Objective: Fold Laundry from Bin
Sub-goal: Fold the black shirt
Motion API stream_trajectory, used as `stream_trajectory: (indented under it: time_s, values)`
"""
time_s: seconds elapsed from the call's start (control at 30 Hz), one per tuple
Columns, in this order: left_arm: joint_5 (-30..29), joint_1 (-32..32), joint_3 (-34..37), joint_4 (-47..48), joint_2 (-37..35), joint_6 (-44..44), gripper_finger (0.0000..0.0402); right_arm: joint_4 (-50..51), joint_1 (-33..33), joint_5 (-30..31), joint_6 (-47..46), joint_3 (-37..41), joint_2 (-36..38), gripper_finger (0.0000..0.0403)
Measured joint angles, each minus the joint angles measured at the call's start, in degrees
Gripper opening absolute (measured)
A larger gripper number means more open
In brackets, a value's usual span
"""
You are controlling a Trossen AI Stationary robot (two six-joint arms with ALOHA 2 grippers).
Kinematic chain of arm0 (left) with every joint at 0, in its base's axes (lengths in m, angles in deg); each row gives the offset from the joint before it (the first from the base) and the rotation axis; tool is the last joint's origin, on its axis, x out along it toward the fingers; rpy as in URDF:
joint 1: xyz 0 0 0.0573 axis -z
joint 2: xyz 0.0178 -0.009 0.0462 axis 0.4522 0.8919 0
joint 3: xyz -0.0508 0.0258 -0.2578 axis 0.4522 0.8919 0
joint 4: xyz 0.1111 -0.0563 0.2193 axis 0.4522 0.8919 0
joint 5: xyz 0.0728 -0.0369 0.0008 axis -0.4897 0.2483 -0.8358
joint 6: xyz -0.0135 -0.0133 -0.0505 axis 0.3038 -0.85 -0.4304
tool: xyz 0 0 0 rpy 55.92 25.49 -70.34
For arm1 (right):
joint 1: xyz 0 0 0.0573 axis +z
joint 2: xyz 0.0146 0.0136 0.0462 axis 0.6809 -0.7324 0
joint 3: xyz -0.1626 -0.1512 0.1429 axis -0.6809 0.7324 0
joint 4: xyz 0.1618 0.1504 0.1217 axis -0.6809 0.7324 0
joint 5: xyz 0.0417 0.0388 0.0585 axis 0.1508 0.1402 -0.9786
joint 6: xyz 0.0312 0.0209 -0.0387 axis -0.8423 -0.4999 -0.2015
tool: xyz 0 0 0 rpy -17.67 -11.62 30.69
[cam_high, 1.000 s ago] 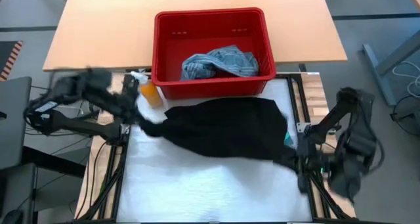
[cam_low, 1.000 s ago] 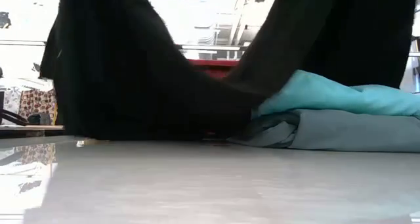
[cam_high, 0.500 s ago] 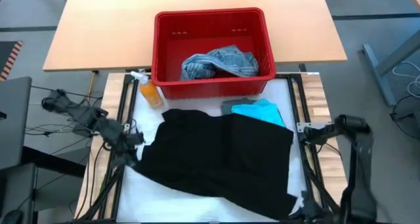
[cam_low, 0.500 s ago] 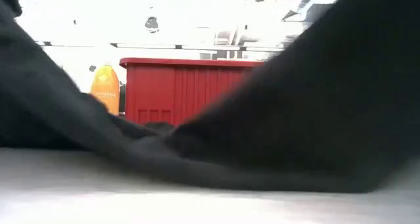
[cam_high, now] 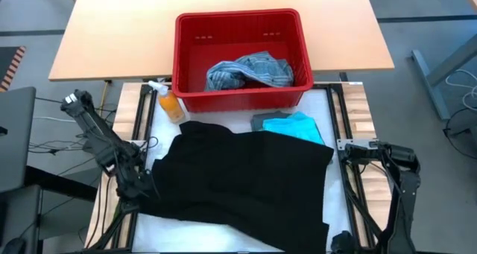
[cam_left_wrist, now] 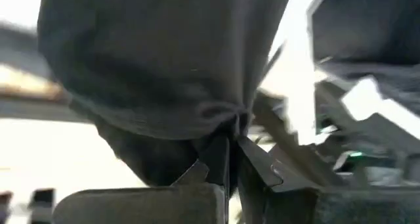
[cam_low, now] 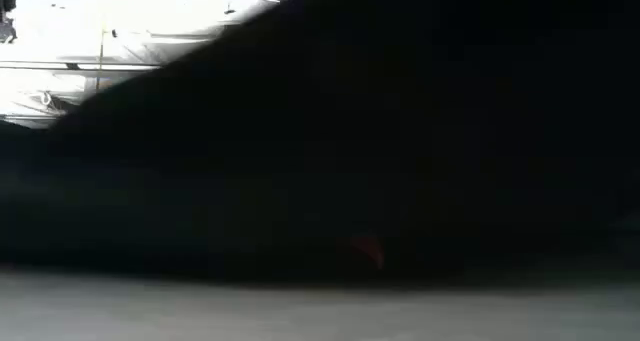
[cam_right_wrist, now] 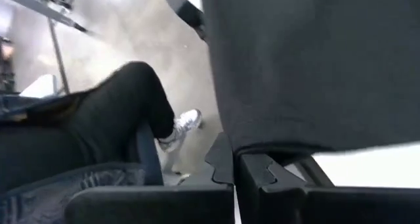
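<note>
Black garment [cam_high: 250,176] spread out over the tabletop's [cam_high: 223,228] centre, its near edge held up

Left tool [cam_left_wrist: 226,159] at 8 o'clock, right tool [cam_right_wrist: 235,159] at 5 — each pinched shut on a near corner; bin [cam_high: 242,94] at 12, turquoise garment [cam_high: 298,126] just below it.

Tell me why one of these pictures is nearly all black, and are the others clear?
Low view: the black garment lies right before the lens, leaving only a bright glare at one upper corner. High view: sharp and evenly lit. Left wrist view: soft and smeared, background washed out. Right wrist view: cloth crisp, floor beyond hazy.
</note>
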Motion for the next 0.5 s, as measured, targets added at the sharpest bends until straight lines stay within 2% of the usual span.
stream_trajectory:
  time_s: [0.1, 0.23, 0.4, 0.5]
  values:
    - [2.70, 2.20, 0.00, 2.56, 1.87, -1.57, 0.0000, 2.62, 1.33, -0.29, -2.72, -0.04, 1.07, 0.0020]
    - [2.61, 4.19, -0.02, 2.78, 3.03, -2.29, 0.0000, 6.24, 2.08, -0.31, -6.10, 0.04, 1.62, 0.0020]
    - [0.02, 5.39, -0.02, 3.17, 3.14, -2.80, 0.0000, 5.64, 1.31, -0.33, -5.23, 0.04, 1.66, 0.0020]
    - [-0.01, 5.75, -0.02, 2.81, 3.14, -2.73, 0.0000, 1.20, 0.14, -0.30, -1.44, 0.04, 1.71, 0.0020]
